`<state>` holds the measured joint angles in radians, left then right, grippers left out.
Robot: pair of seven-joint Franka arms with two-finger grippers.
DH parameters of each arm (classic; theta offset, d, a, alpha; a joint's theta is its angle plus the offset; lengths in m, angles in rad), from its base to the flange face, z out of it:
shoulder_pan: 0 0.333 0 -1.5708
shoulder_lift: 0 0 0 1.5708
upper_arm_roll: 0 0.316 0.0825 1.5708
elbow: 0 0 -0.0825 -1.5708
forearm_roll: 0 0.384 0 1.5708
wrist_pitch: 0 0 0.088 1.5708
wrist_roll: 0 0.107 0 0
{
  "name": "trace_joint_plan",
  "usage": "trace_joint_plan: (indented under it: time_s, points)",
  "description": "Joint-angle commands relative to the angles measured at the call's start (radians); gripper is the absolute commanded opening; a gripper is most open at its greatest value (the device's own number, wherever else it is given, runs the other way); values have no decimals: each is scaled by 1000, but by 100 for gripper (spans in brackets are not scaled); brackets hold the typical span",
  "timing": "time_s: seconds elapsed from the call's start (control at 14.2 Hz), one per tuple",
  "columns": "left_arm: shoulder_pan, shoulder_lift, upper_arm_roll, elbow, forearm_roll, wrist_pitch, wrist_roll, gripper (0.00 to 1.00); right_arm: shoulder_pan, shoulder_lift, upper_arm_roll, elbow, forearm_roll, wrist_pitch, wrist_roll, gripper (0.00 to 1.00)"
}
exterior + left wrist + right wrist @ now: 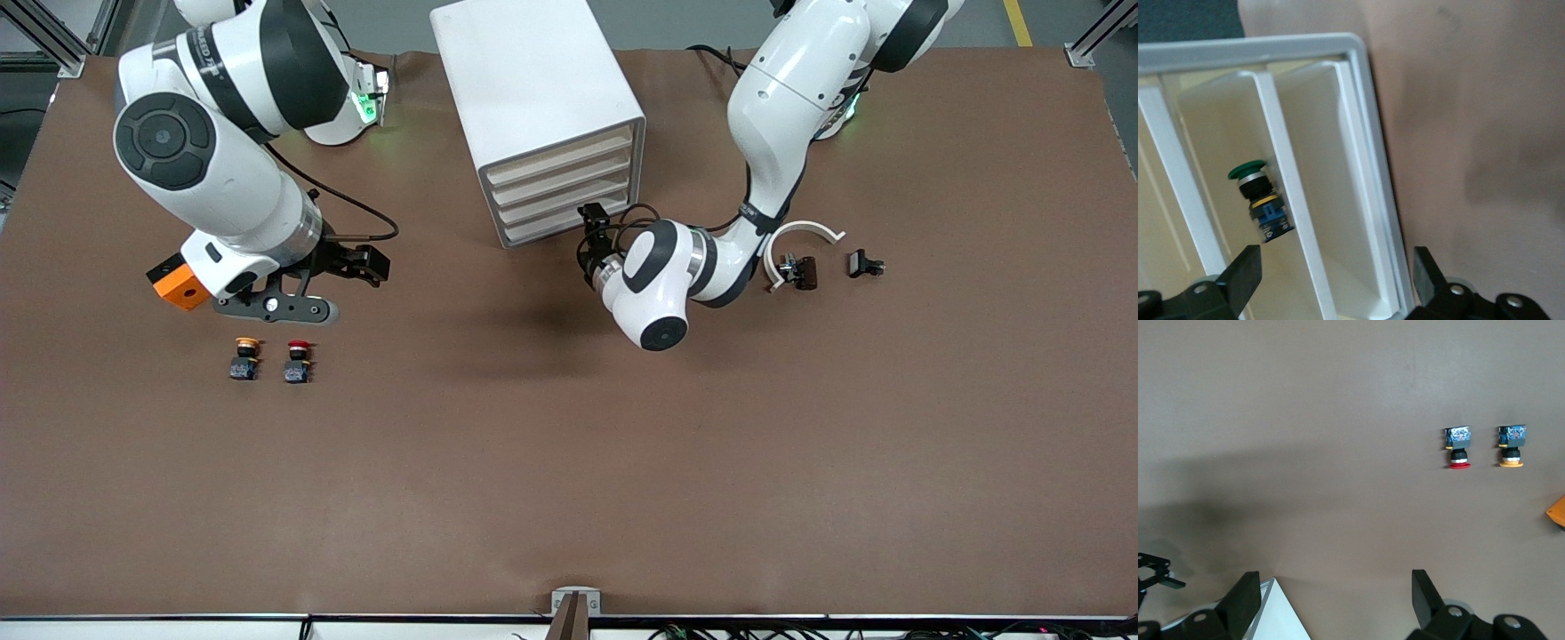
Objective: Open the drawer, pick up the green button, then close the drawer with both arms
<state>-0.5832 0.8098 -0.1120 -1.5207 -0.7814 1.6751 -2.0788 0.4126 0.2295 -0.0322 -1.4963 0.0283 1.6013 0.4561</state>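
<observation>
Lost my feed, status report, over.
Left gripper at cabinet front, jaws open. Right gripper over table, open, waiting. Button inside cabinet, untaken. Nothing in the way.

- A robotics lab, not a home.
- Two white arms (pixel 222 133) are bolted at a brown-covered table (pixel 569 462).
- Aluminium frame rails (pixel 53 40) stand at the corners; cables (pixel 800 629) trail along the edge.

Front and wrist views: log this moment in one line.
left gripper: at cabinet front, jaws open | lowest drawer: shut | green button: inside cabinet | right gripper: waiting over table, jaws open
</observation>
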Motion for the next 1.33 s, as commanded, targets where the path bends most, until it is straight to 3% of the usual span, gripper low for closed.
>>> trace_joint_plan:
  time_s: [0.0, 0.21, 0.56, 1.05, 1.26]
  points:
    - [-3, 37, 3, 21, -35, -25, -18, 94, -9, 1, 3, 19, 51, -6, -20, 100]
    - [-23, 80, 5, 36, -79, -25, -53, 75, -8, 2, 2, 19, 90, -18, -16, 100]
    - [-20, 88, 5, 56, -105, -31, -148, 73, 0, 7, 6, 24, 93, -34, -10, 100]
    - [-26, 92, 3, 60, -114, -78, -193, 56, 2, 10, 6, 25, 94, -27, -5, 100]
    - [-26, 94, -8, 60, -114, -93, -193, 55, 0, 10, 6, 25, 96, -27, -5, 100]
